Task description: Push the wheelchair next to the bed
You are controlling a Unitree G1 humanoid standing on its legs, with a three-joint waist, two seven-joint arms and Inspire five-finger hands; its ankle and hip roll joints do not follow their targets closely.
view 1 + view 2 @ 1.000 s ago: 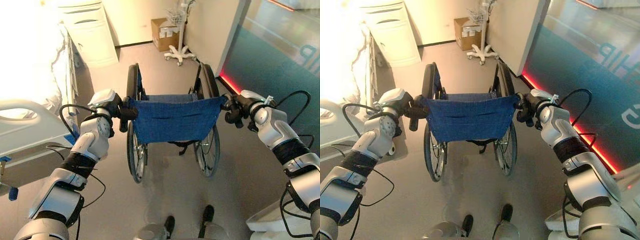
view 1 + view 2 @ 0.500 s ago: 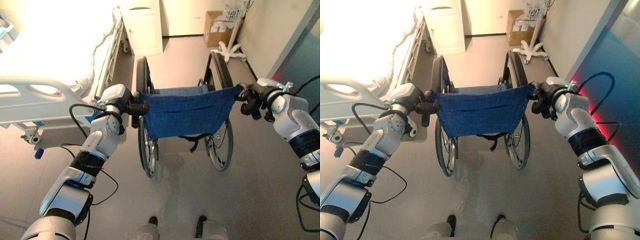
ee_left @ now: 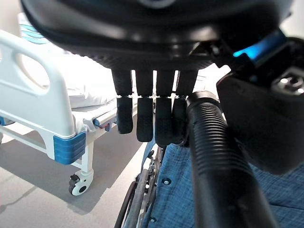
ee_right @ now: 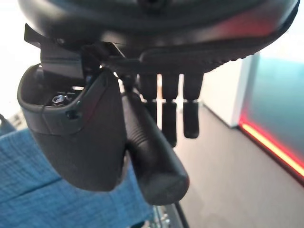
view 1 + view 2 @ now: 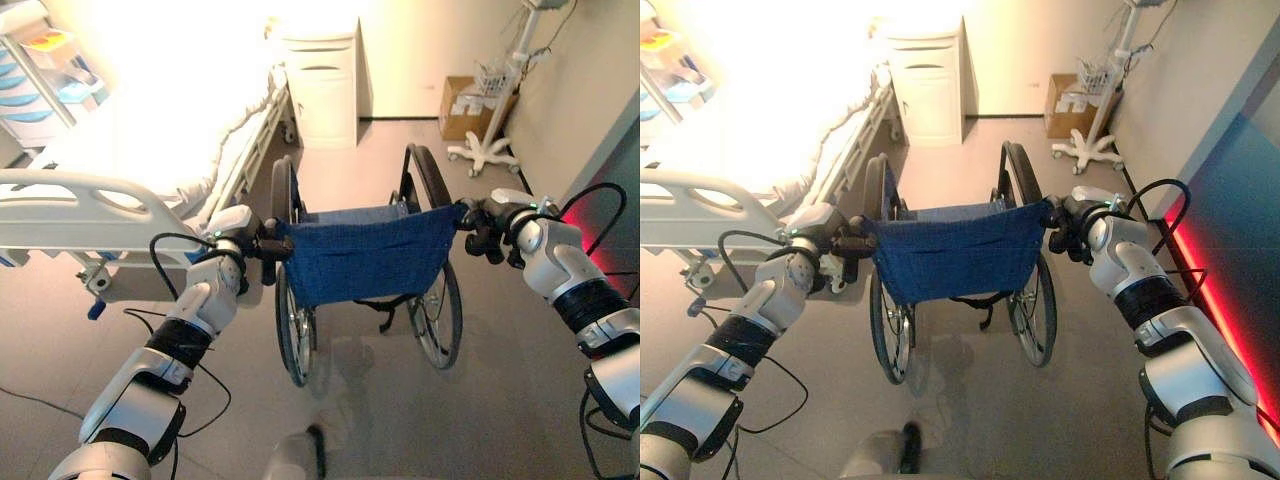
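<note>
Against a second ago, the bed (image 5: pixel 150 150) now spreads across the upper left, close beside the wheelchair (image 5: pixel 365 260). My left hand (image 5: pixel 262 245) and right hand (image 5: pixel 480 232) each clamp a push handle, so I judge we are nearly alongside.

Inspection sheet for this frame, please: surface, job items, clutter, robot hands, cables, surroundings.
Surface: grey floor, bare round the wheels.
Job's things: wheelchair, blue back sling facing the robot, standing beside the bed near its foot end; a strip of floor shows between them.
Clutter: cardboard box by the far wall, next to a wheeled stand.
Robot hands: left robot hand curled round the left push handle; right robot hand curled round the right push handle.
Cables: black cables looping along both robot arms.
Surroundings: white bedside cabinet at the bed's head; wall with red light strip on the right.
</note>
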